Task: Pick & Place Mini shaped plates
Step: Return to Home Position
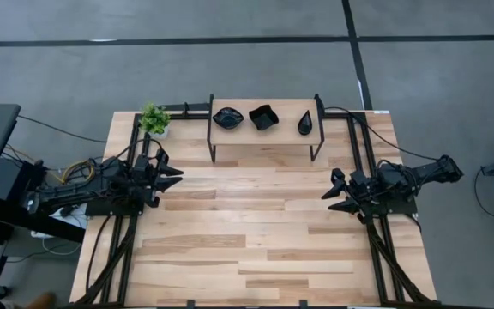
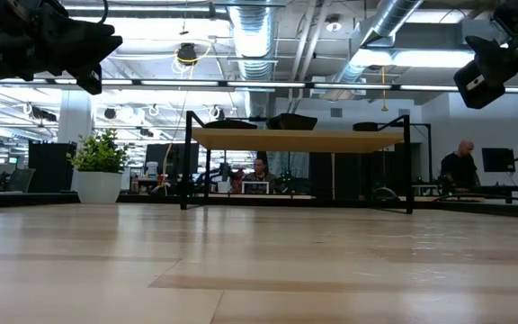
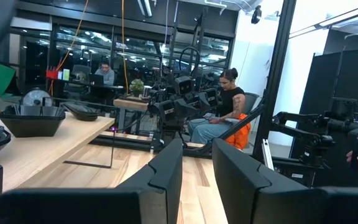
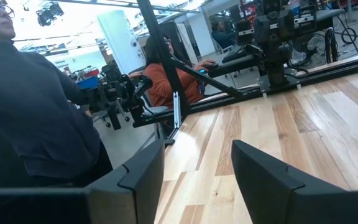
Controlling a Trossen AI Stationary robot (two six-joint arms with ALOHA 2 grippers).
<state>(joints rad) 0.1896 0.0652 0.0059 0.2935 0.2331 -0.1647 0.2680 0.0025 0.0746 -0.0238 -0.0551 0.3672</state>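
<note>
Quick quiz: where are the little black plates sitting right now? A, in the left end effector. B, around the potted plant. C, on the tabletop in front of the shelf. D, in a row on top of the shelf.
D: the high view shows the leaf-shaped plates, the wavy square plates and the teardrop plates side by side on top of the shelf, while the left end effector and the right end effector are open and hold nothing.

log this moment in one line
plates: three spots on shelf | left pincer: open, empty, left side | right pincer: open, empty, right side
</note>
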